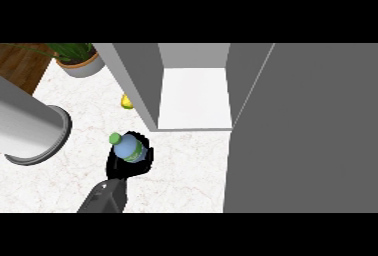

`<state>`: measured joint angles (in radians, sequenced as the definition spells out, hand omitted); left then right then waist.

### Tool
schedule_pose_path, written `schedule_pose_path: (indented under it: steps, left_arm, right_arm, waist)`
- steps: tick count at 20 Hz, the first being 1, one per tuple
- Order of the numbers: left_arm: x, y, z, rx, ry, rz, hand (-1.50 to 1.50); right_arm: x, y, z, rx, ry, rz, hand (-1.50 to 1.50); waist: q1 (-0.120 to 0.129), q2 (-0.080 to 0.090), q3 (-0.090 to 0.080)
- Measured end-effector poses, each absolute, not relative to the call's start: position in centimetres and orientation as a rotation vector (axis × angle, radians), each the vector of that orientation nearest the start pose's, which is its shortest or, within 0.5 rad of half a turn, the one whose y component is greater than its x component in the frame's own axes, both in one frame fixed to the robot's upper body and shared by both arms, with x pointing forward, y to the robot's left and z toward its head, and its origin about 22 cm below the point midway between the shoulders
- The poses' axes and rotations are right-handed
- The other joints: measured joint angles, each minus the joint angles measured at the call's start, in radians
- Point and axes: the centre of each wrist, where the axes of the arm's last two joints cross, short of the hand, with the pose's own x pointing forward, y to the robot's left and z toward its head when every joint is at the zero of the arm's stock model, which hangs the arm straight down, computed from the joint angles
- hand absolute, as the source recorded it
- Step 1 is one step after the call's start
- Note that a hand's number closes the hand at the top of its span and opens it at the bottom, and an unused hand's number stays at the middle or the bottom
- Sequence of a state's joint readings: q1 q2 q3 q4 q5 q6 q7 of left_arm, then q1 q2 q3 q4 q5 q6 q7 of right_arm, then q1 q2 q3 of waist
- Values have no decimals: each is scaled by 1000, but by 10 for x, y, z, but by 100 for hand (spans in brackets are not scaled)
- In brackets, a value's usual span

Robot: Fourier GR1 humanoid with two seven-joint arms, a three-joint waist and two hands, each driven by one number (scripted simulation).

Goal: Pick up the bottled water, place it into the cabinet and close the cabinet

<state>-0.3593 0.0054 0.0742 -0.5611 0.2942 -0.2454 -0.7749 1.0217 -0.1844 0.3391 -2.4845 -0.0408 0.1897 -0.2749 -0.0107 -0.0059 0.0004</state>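
The bottled water (128,148) is a blue bottle with a green cap (115,138), and it is tilted with the cap toward the upper left. My left hand (131,165) is shut on it, black fingers curled round its body just above the white marble counter (184,170). The grey forearm (103,199) enters from the lower edge. The cabinet (193,95) stands ahead and to the right of the bottle, with its white inside showing. Its grey door (303,130) is swung open and fills the right side of the view. My right hand is out of sight.
A large grey cylinder (29,127) juts in from the left edge. A small yellow object (127,102) lies by the cabinet's left wall (136,80). A potted plant (78,60) stands at the back left, beside a strip of wooden floor (22,65).
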Motion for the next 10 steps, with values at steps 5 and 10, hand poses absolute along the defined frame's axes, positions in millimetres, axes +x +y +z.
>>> schedule_pose_path:
  steps: [5, 10]
  left_arm:
    - [290, 179, -111, -358, -1678, 216, 150]
    - [313, 147, -69, -295, -1736, 135, 150]
  right_arm:
    - [31, -227, 104, 165, -1789, 75, -150]
    - [31, -228, 104, 160, -1793, 76, -150]
  waist:
    - [-3, -1, 0]
    - [-3, 0, 0]
